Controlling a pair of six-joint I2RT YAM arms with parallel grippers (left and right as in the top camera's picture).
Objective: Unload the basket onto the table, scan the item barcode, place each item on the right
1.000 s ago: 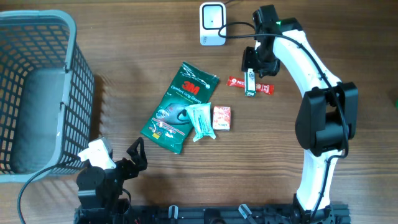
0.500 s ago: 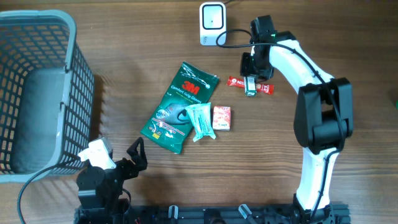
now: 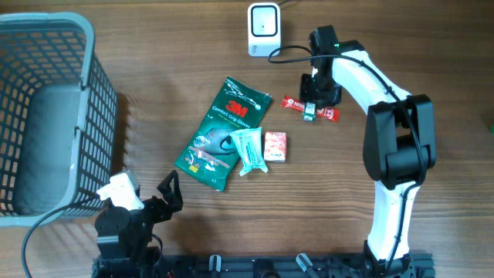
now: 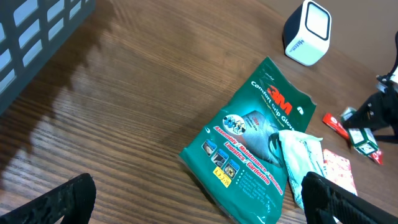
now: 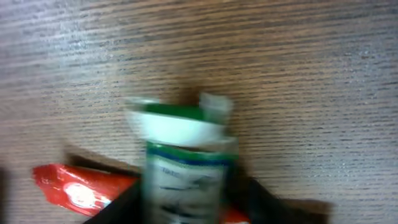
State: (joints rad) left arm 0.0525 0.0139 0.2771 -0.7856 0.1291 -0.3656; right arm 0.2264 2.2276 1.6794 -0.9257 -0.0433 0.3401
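A small white and green packet (image 5: 183,155) lies across a red candy bar (image 3: 292,101) at the back of the table. My right gripper (image 3: 311,99) stands over it, and in the blurred right wrist view the right gripper (image 5: 186,208) is closing on the packet, a dark finger on each side. The white barcode scanner (image 3: 263,29) stands a short way to the back left of it. My left gripper (image 3: 162,199) rests open at the front left, and the left wrist view shows the left gripper (image 4: 199,205) with nothing between its fingers.
A green 3M glove pack (image 3: 224,131), a pale teal sachet (image 3: 249,150) and a small red and white box (image 3: 275,146) lie mid-table. A grey plastic basket (image 3: 85,100) fills the left side. The scanner's cable (image 3: 293,32) runs off the back edge.
My right gripper has come down and slightly towards the front over the packet and its jaws have narrowed onto it. The packet has shifted a little on the red bar. The left arm is still.
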